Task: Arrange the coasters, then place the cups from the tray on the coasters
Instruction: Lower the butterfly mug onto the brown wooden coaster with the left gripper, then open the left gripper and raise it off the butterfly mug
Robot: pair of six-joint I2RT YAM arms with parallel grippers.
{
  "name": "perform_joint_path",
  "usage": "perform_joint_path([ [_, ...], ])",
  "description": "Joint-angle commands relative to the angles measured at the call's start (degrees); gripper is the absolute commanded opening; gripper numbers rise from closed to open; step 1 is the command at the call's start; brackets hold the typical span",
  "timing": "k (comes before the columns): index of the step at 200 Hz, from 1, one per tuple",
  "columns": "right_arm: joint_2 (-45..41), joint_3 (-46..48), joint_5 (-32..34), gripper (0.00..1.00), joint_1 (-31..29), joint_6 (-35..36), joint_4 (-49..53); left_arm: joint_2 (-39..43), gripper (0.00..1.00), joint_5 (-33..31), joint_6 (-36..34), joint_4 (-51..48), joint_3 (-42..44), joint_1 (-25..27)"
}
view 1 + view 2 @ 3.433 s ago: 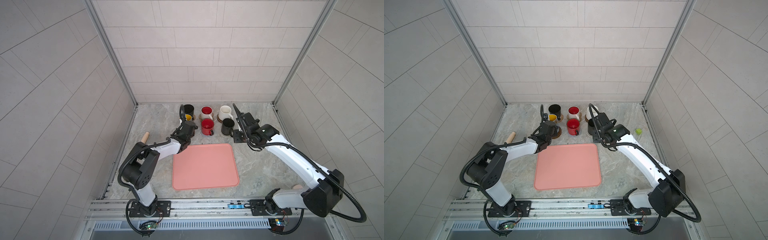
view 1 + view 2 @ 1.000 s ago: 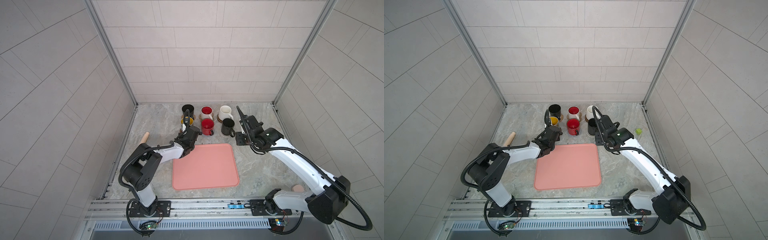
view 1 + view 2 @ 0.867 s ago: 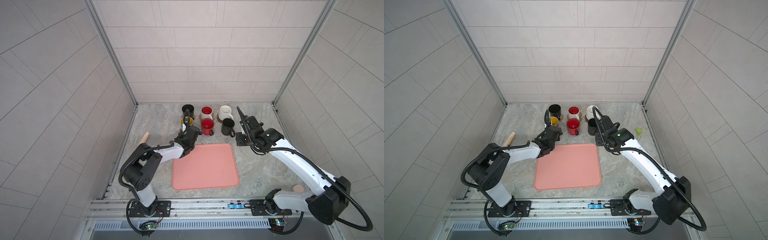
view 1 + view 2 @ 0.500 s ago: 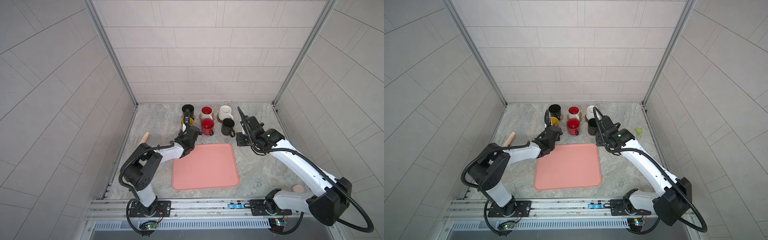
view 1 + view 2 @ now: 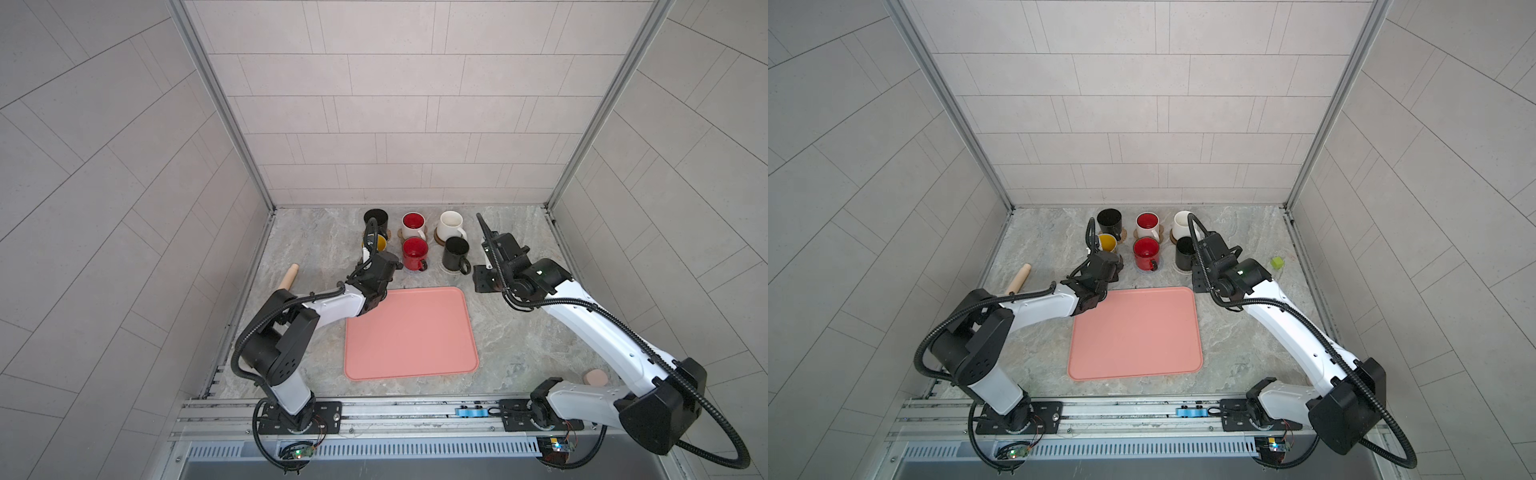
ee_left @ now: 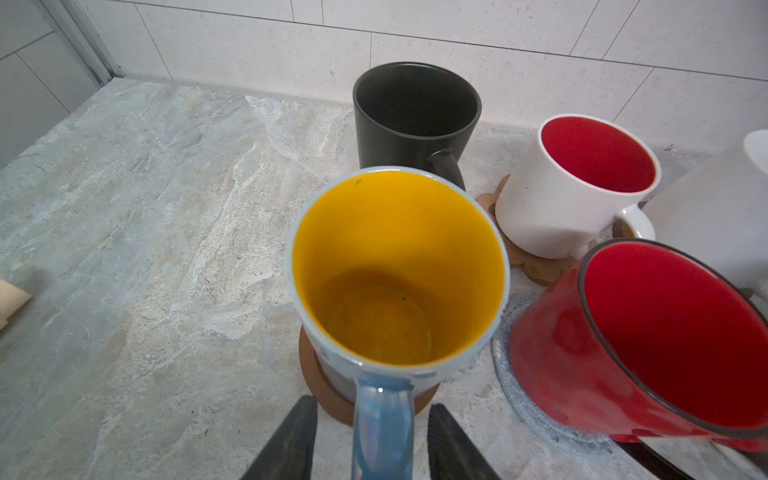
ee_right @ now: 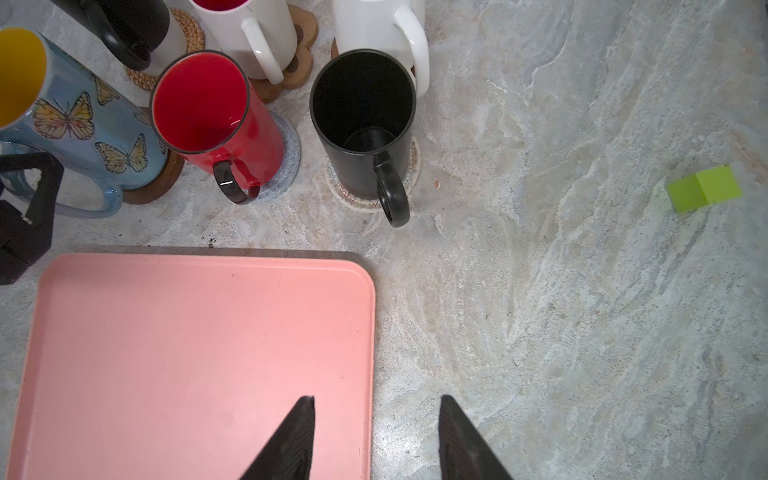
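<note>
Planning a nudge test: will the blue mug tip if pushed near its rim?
Likely tippy: the blue mug is tall and narrow. It sits on a brown coaster, so a low push may slide both. Its glossy glaze looks slippery.

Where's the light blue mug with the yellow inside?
In both top views the light blue mug stands on a dark brown wooden coaster, left end of the nearer row, beside the red mug, its handle within the open left gripper.
</note>
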State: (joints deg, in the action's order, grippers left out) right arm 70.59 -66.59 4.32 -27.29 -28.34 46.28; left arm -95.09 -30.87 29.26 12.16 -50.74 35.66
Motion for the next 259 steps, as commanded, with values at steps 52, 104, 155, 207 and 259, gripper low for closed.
perform_joint_path([
  [52,-2.2,1.1,0.5,0.51,0.3,-1.2,0.0,2.0,0.53,5.3,6.5,-4.3,-1.3,0.3],
  [104,-2.8,1.4,0.6,0.51,0.3,-1.5,0.2,0.2,0.53,7.3,6.8,-3.2,-3.2,0.3],
  [155,-3.0,1.5,0.7,0.51,0.3,-1.5,0.4,-1.7,0.53,8.9,6.4,-2.6,-5.0,0.3],
  [207,-3.1,1.3,0.8,0.51,0.4,-1.6,0.6,-1.1,0.54,7.8,6.4,-2.5,-4.5,0.3],
  [259,-3.4,0.8,2.5,0.51,0.3,-1.1,0.3,4.0,0.58,7.7,5.1,-4.5,-3.4,0.2],
])
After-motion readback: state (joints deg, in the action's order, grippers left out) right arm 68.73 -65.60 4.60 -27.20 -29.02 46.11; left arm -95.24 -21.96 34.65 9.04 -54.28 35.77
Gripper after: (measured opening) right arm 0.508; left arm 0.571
